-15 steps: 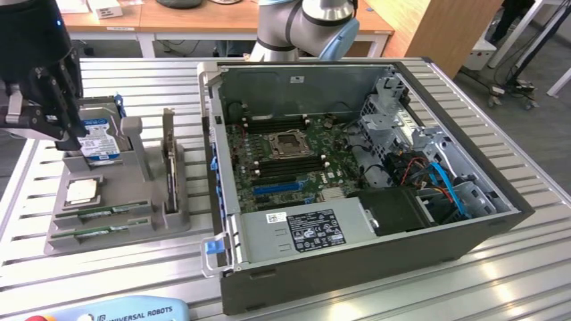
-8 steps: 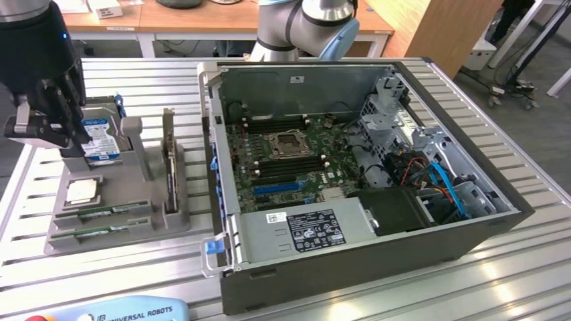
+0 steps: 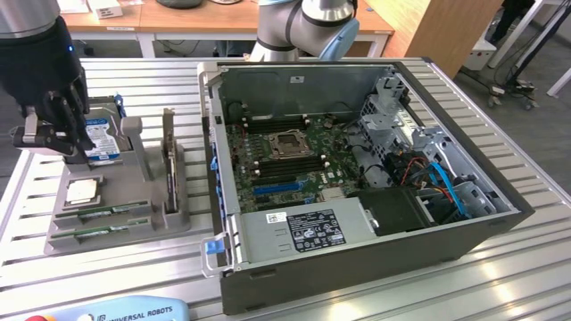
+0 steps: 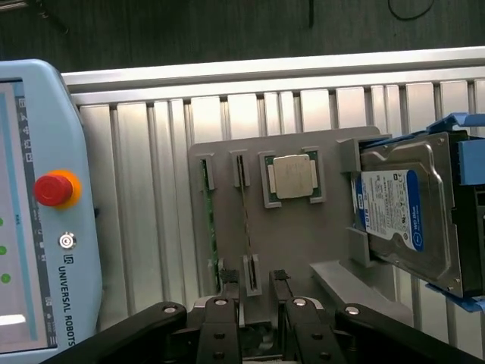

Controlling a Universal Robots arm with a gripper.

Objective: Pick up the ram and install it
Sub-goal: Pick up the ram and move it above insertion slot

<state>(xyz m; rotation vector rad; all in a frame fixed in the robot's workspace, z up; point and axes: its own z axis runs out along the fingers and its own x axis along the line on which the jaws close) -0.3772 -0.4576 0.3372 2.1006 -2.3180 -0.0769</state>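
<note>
So the gripper [image 4: 254, 292] is just hanging over the gray tray [image 4: 303, 235], jaws partly open and empty, lined up with the ram [image 3: 105, 210] sitting in its slot.

Hard light glares white off the slatted aluminium table [image 3: 513, 284] toward the exterior view's right, while the inside of the computer case [image 3: 357, 271] sits in softer shade. The wrist view is evenly lit: the processor chip [image 4: 294, 176] gleams and the gripper [image 4: 258, 303] stays dark.
</note>
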